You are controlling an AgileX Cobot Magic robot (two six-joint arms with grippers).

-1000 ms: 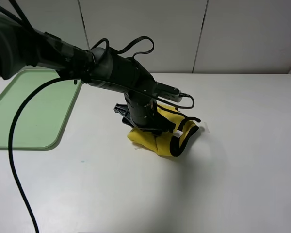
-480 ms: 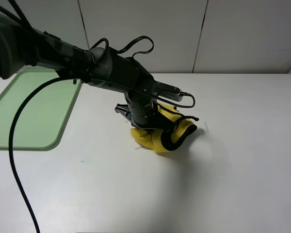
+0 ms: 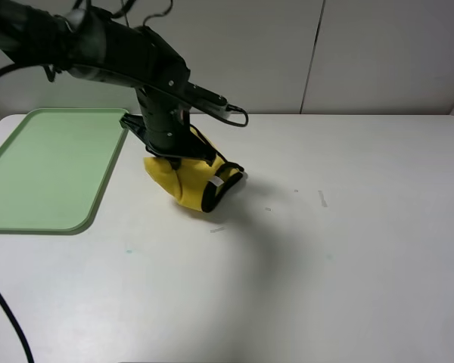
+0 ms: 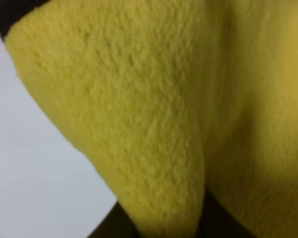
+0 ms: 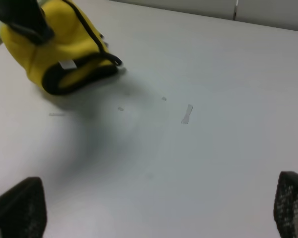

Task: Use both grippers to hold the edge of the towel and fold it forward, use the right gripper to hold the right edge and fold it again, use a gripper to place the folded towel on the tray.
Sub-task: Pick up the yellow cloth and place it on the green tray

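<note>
The yellow towel is folded into a bundle with black trim and a small white tag. It hangs from my left gripper, which is shut on its top, just right of the pale green tray. Whether its underside touches the table I cannot tell. The left wrist view is filled by the yellow towel. The right wrist view shows the towel far off, with my right gripper open and empty, its fingertips wide apart above the bare table. The right gripper is out of the high view.
The white table reaches to a panelled wall at the back. A few small scraps or marks lie right of the towel and also show in the right wrist view. The left arm's black cable hangs at the front left.
The left arm has carried the bundled towel left and back, from the table's middle to just beside the tray's right rim. The arm now reaches less far across.
</note>
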